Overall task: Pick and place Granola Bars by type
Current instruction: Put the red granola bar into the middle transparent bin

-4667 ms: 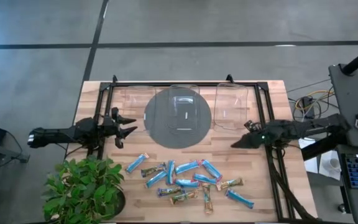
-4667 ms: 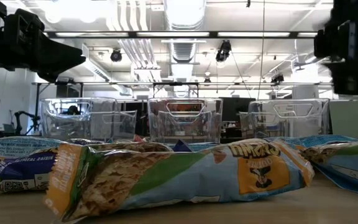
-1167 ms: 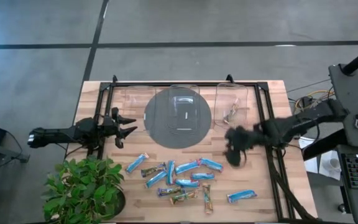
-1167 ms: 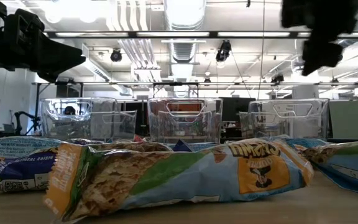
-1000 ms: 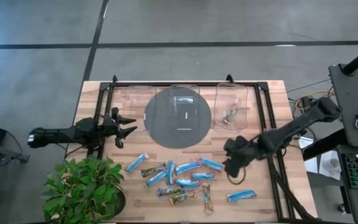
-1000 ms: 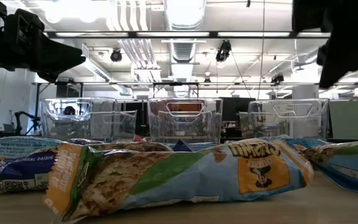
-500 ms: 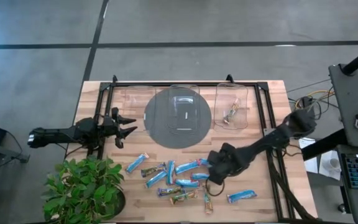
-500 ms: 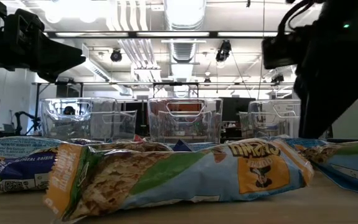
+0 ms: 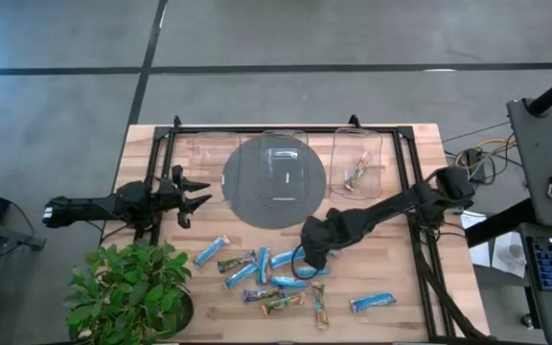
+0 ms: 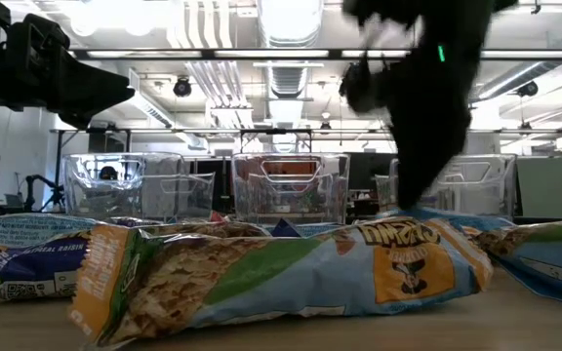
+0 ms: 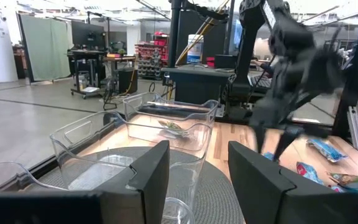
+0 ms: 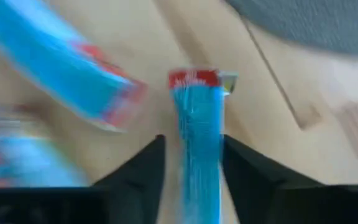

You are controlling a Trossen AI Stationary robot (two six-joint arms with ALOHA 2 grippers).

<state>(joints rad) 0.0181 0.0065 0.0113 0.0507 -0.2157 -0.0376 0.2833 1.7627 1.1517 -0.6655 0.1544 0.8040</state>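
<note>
The granola bars (image 9: 276, 273) lie loose in a cluster on the near middle of the table, some blue, some brown or multicoloured. One blue bar (image 9: 370, 303) lies apart to the right. One brownish bar (image 9: 356, 174) lies in the right clear bin (image 9: 357, 144). My right gripper (image 9: 307, 259) is low over the cluster, closing. In the right wrist view its fingers (image 12: 148, 162) stand on either side of a blue bar with a red end (image 12: 196, 112). My left gripper (image 9: 204, 192) waits open near the table's left edge.
Three clear bins stand along the far side: left (image 9: 204, 151), middle (image 9: 283, 158) and right. A round grey mat (image 9: 247, 192) lies under the middle bin. A potted plant (image 9: 127, 287) stands at the near left corner. A black frame rail (image 9: 418, 259) runs along the right side.
My right arm has swung from beside the right bin toward the table's left and near edge. It has also come down onto the bar cluster, and in the low view it now stands in front of the bins. The left arm has kept still.
</note>
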